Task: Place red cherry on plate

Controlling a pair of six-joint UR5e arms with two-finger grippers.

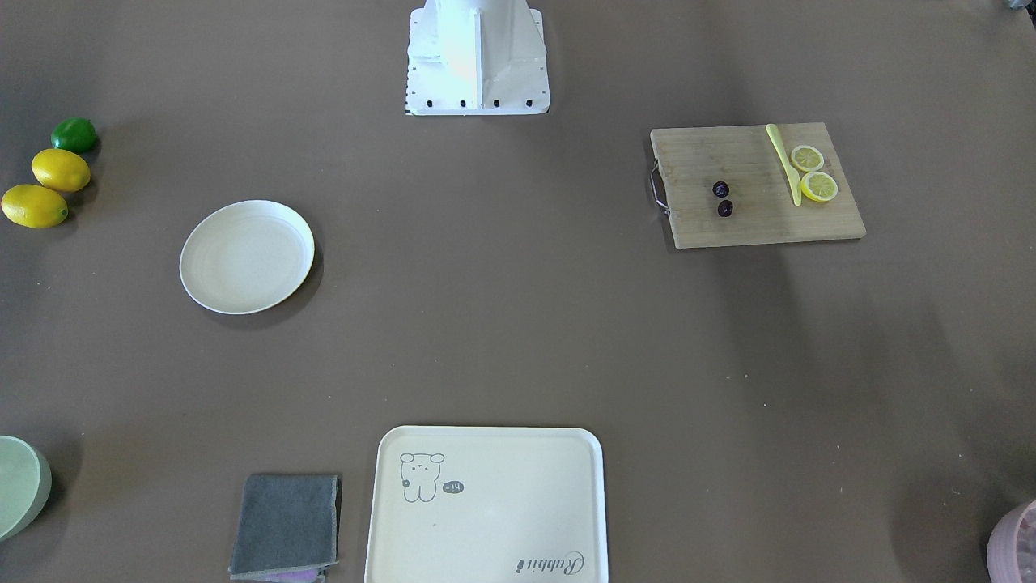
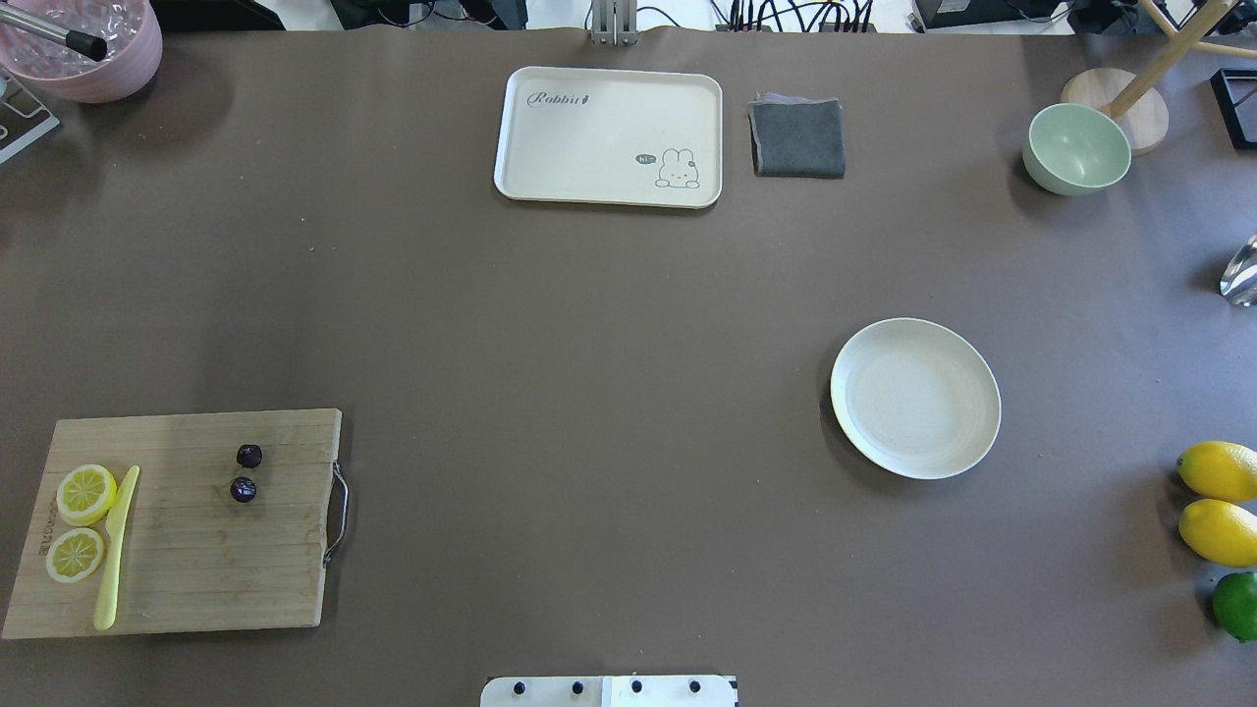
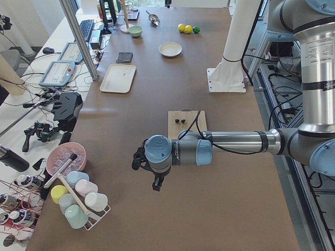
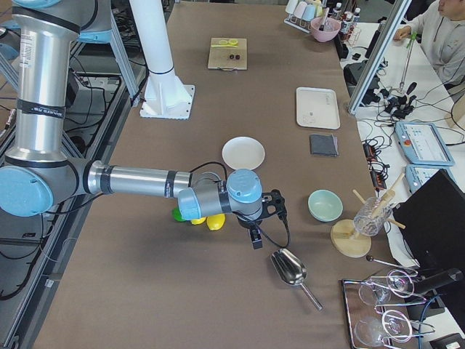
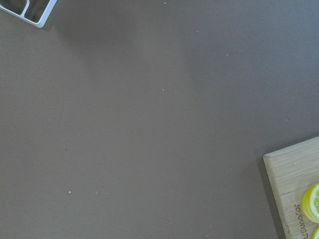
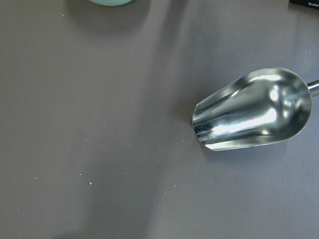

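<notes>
The red cherry point(image 2: 244, 489) is a pair of tiny dark round fruits lying on a wooden cutting board point(image 2: 196, 560) at the near left of the table; it also shows in the front view point(image 1: 725, 208). The plate point(image 2: 915, 398) is round, cream-white and bare, and sits right of centre. My left gripper point(image 3: 139, 158) hangs over bare table beyond the board's outer end, far from the cherry. My right gripper point(image 4: 251, 227) hovers near a metal scoop point(image 4: 290, 269), past the plate. Both grippers show only in the side views, so I cannot tell whether they are open or shut.
Two lemon slices point(image 2: 83, 493) and a yellow knife point(image 2: 116, 550) share the board. A cream tray point(image 2: 609, 137), a grey cloth point(image 2: 797, 137) and a green bowl point(image 2: 1077, 149) line the far edge. Two lemons point(image 2: 1218, 530) and a lime point(image 2: 1237, 604) lie at the right edge.
</notes>
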